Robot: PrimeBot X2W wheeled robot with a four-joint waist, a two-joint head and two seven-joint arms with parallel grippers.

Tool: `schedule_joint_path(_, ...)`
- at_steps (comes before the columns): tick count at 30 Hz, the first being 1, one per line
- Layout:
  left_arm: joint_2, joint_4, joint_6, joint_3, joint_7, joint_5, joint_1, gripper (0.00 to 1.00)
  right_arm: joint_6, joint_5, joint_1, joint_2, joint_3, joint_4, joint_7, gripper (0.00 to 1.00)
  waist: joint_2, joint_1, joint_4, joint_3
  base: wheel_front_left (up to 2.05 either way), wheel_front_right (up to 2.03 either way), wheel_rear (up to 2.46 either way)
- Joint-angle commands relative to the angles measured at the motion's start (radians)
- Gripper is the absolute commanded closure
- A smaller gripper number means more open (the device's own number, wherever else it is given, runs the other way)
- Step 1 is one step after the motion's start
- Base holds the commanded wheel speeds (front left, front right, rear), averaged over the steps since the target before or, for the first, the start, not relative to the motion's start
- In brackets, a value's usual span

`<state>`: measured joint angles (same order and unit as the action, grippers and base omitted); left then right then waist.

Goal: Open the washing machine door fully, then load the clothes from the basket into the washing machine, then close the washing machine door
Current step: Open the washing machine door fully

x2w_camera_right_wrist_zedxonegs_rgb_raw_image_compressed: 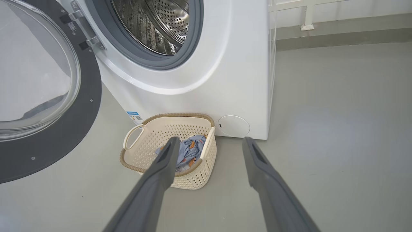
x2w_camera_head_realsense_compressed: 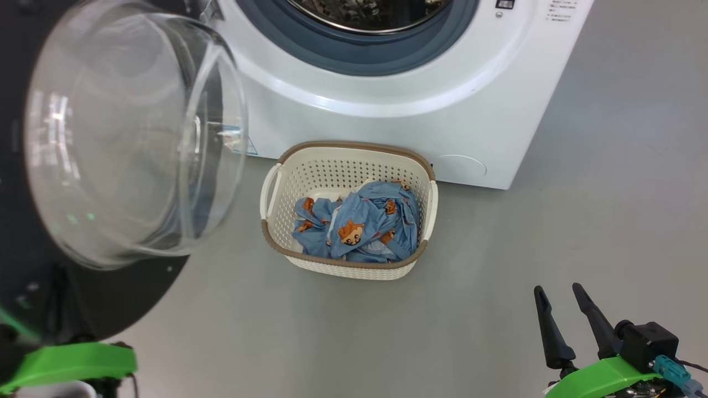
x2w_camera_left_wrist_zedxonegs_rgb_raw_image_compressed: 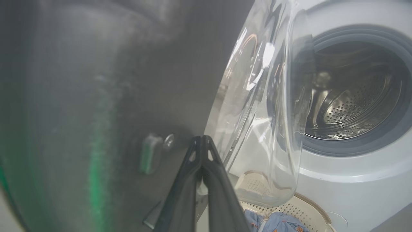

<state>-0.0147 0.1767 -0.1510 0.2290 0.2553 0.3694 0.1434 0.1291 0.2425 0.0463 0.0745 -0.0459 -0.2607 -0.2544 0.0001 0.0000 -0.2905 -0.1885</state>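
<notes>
The washing machine door [x2w_camera_head_realsense_compressed: 121, 138] stands swung well out to the robot's left, which leaves the mouth of the steel drum [x2w_camera_right_wrist_zedxonegs_rgb_raw_image_compressed: 154, 22] clear for loading. The left gripper [x2w_camera_left_wrist_zedxonegs_rgb_raw_image_compressed: 202, 139], fingers pressed together on nothing, points its tips at the door's black frame beside the glass bowl, seemingly as a blunt pusher. The right gripper [x2w_camera_head_realsense_compressed: 558, 290] hangs spread wide and empty, near the basket [x2w_camera_head_realsense_compressed: 354, 146], likely readied for the fox-print clothes [x2w_camera_head_realsense_compressed: 359, 221] heaped inside it, just before the washing machine [x2w_camera_head_realsense_compressed: 442, 99].

The right tool [x2w_camera_head_realsense_compressed: 558, 288] has two long, tapering dark fingers [x2w_camera_head_realsense_compressed: 550, 331] on a bright green mount [x2w_camera_head_realsense_compressed: 603, 376] (black block [x2w_camera_head_realsense_compressed: 647, 340] and teal plug [x2w_camera_head_realsense_compressed: 669, 370] behind it)
</notes>
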Motion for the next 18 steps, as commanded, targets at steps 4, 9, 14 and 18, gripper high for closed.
schedule_joint_path(4, -0.036, 0.016, 0.015, 0.131, 0.006, -0.018, 0.073, 1.00, 0.002, 0.010, 0.029, 0.013, 0.028, 0.024, -0.007, 0.00, -0.0001, 0.0000, 0.016, -0.008, 0.00, 0.00, 0.00)
schedule_joint_path(9, -0.047, 0.066, 0.036, 0.208, 0.006, -0.033, 0.117, 1.00, 0.002, 0.011, 0.034, 0.016, 0.030, 0.022, -0.007, 0.00, -0.0001, 0.0000, 0.026, -0.012, 0.00, 0.00, 0.00)
schedule_joint_path(14, -0.066, 0.132, 0.057, 0.288, 0.006, -0.052, 0.172, 1.00, 0.002, 0.009, 0.036, 0.019, 0.029, 0.024, -0.007, 0.00, -0.0001, 0.0000, 0.037, -0.019, 0.00, 0.00, 0.00)
schedule_joint_path(18, -0.079, 0.174, 0.061, 0.360, 0.006, -0.057, 0.217, 1.00, 0.002, 0.009, 0.038, 0.023, 0.030, 0.025, -0.007, 0.00, -0.0001, 0.0000, 0.045, -0.026, 0.00, 0.00, 0.00)
